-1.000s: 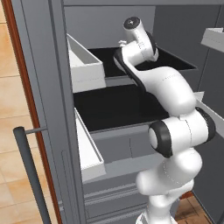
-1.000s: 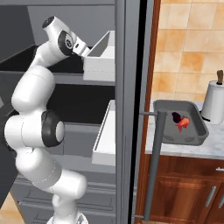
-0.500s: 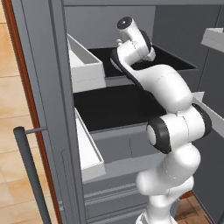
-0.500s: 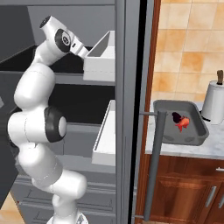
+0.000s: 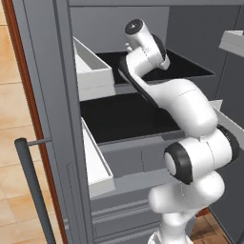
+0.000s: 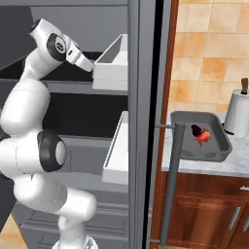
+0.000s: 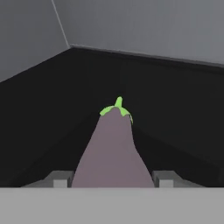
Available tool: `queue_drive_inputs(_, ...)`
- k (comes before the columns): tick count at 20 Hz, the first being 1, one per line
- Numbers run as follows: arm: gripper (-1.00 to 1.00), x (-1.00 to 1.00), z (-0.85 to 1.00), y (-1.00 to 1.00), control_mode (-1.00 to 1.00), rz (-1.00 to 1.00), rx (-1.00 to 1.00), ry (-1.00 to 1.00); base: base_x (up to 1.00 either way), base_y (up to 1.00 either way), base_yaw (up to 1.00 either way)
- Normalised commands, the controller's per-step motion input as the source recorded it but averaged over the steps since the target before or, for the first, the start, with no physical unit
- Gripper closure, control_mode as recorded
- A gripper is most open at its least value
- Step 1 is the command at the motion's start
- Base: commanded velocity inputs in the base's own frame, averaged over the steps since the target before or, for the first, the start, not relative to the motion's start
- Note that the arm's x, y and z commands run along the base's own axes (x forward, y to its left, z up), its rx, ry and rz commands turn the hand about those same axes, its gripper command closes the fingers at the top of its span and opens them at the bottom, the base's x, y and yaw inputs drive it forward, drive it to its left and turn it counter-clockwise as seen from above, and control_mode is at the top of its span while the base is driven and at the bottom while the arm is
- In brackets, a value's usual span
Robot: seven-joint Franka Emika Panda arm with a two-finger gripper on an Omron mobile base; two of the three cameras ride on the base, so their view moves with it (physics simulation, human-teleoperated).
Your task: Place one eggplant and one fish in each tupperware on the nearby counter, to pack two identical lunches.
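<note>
A dark purple eggplant [image 7: 113, 148] with a green cap lies on the black upper fridge shelf, straight ahead in the hand view. My gripper [image 7: 113, 179] straddles it, and both fingertips [image 7: 61, 178] press against its sides. On the counter at the right stands the dark grey tupperware [image 6: 217, 153]. It holds a red-orange fish [image 6: 203, 137] with a small dark eggplant [image 6: 196, 130] beside it. My hand [image 5: 143, 43] reaches deep onto the upper shelf [image 5: 190, 69].
White door bins [image 5: 93, 71] [image 6: 113, 68] flank the arm. The open fridge door's grey handle [image 6: 170, 185] stands between the fridge and the counter. A white paper-towel roll [image 6: 239, 113] stands behind the tupperware. A lower black shelf [image 5: 124, 119] lies under the arm.
My hand has shifted slightly left and further onto the upper shelf. The tupperware and what lies in it have not moved.
</note>
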Motion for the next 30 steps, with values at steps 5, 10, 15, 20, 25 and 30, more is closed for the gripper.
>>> queue_drive_inputs(5,1.0,-1.0,-0.03,0.1,-1.0,0.37,0.0,-0.07,0.0,0.0,0.0)
queue_drive_inputs(10,1.0,-0.99,-0.01,0.01,-1.0,0.58,0.0,0.0,0.0,0.0,0.0)
queue_drive_inputs(15,1.0,-0.99,0.21,0.23,-1.0,0.59,-0.07,0.04,0.0,0.0,0.0)
queue_drive_inputs(20,1.0,-0.87,0.43,0.37,-1.0,0.44,-0.19,0.05,0.0,0.0,0.0)
queue_drive_inputs(25,1.0,-0.94,0.32,0.2,-1.0,0.41,-0.18,0.02,0.0,0.0,0.0)
queue_drive_inputs(30,1.0,-0.6,0.03,0.05,1.0,0.08,-0.12,0.1,-0.4,0.0,-0.01)
